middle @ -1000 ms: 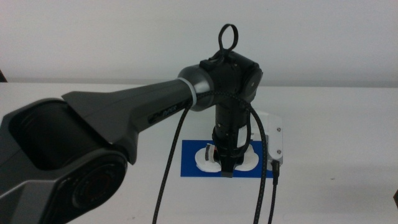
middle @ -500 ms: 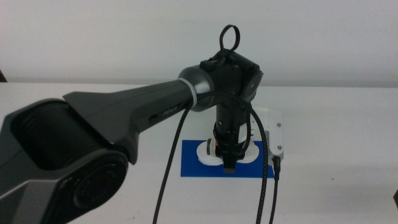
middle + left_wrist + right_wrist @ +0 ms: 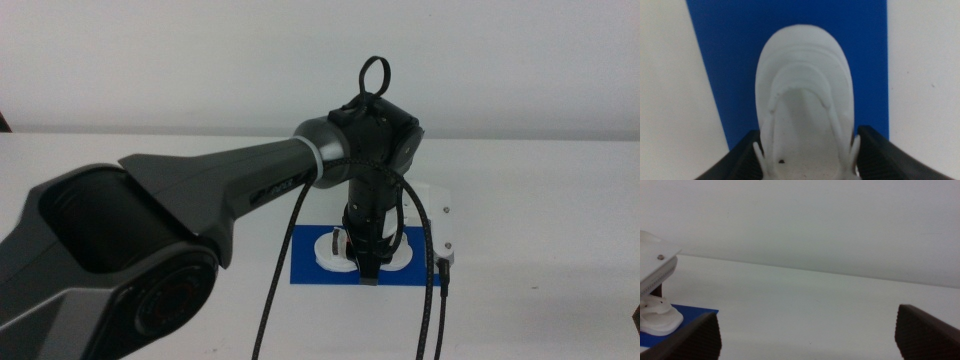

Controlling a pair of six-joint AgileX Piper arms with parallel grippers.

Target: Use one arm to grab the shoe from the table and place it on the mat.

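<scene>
The white shoe [image 3: 328, 252] lies on the blue mat [image 3: 305, 268] on the white table [image 3: 540, 220]. My left gripper [image 3: 367, 272] points straight down over the shoe's middle and hides some of its straps. In the left wrist view the shoe's toe [image 3: 805, 85] lies on the mat [image 3: 730, 60], and the two dark jaws press against the shoe's sides. My right gripper [image 3: 806, 314] is open and empty, well above the table to the side, out of the middle view. It sees the shoe's end [image 3: 657, 320] and a mat corner [image 3: 687, 314].
The left arm's thick dark link [image 3: 150, 230] fills the left of the middle view. Black cables [image 3: 430, 290] hang from the wrist in front of the mat. A white camera mount [image 3: 442, 225] sits beside the left wrist.
The left gripper came down a little with the shoe, onto the mat. The arm's big link shifted slightly to the right.
</scene>
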